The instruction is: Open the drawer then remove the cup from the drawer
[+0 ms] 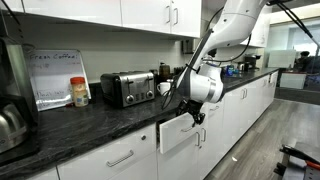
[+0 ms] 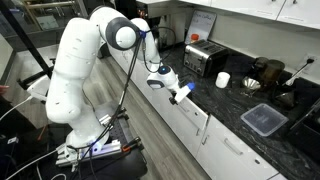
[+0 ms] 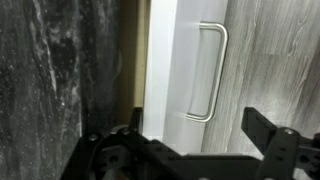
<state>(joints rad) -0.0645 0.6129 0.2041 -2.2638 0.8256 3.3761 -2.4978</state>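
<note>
- flat-fronted white drawer [image 3: 175, 70]: plain, no pattern; its inside looks tan, though the view is dim
- silver metal bar handle [image 3: 220, 70]: brushed sheen
- dark grey stone countertop [image 3: 40, 80]: pale veining
- grey wood-grain floor [image 3: 280, 60]: streaked

Soft overhead light fills both exterior views, while the wrist view looks dim and perhaps slightly blurred.

A silver toaster [image 1: 127, 87] stands on the dark counter [image 1: 90, 125]. Left of it are a red-lidded jar [image 1: 79, 92] and a handwritten sign [image 1: 57, 78] leaning at the wall. Just right of it sits a white mug [image 1: 165, 89]. Below and right of the toaster, the drawer [image 1: 176, 134] stands partly open, its front out from the cabinet row. The white arm [image 1: 207, 84] bends down right of the toaster, its gripper [image 1: 196, 118] at the drawer's upper edge.
</note>
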